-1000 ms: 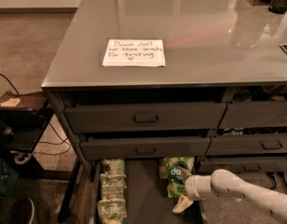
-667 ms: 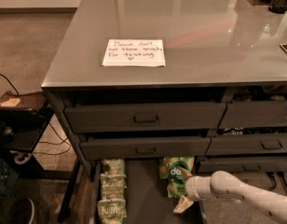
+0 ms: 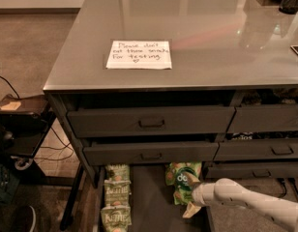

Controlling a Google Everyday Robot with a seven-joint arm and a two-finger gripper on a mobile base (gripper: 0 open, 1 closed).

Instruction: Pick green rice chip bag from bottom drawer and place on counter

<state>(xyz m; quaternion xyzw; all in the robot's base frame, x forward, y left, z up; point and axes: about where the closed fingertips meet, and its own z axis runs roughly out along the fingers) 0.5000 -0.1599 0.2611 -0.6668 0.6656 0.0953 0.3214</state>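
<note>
The bag lies flat on the floor of the drawer, logo up, with its far end tucked under the fronts of the drawers above. It sits right at the gripper, whose tip meets the bag's near right corner, and from here the two look to be touching. The gripper is open, not clenched on the bag. I judge this to be the grasp step. The bag is not lifted, and the counter, well above and beyond the gripper, does not have it yet.

My arm comes in from the right with the gripper slanting steeply down, which makes sense. The drawer opens beneath the upper drawers, so a straight-down reach from above would likely meet their fronts. Coming in at a slant at the near corner also gives me an edge of the crinkly pouch to pinch.

Left of the gripper, across a bare strip of drawer floor, a column of pale bags lines the left wall. They are well apart from my bag, so I see little risk of catching one. Up on the counter, above and to the gripper's left, the note lies flat; I would set the bag down beside it, not on it.

Against the view a second ago, hardly anything differs — arm, gripper and bag stand about where they were.
</note>
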